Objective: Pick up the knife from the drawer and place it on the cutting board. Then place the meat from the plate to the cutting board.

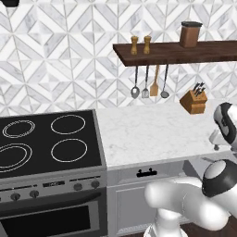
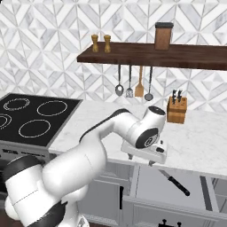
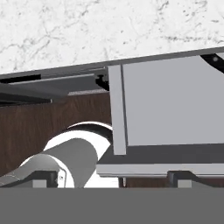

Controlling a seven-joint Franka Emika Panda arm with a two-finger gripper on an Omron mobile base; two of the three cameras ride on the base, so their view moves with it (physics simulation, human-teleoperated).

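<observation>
Just above the counter edge, the gripper [image 2: 152, 160] hangs with jaws spread wide, holding nothing, over the open drawer [image 2: 150, 186]; the knife [image 2: 175, 181] lies farther right inside, so a straight descent would likely miss its handle

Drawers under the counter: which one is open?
The pulled-out light grey drawer below the gripper, with the knife lying inside. The drawer front with the black bar handle beside the stove is shut.
</observation>
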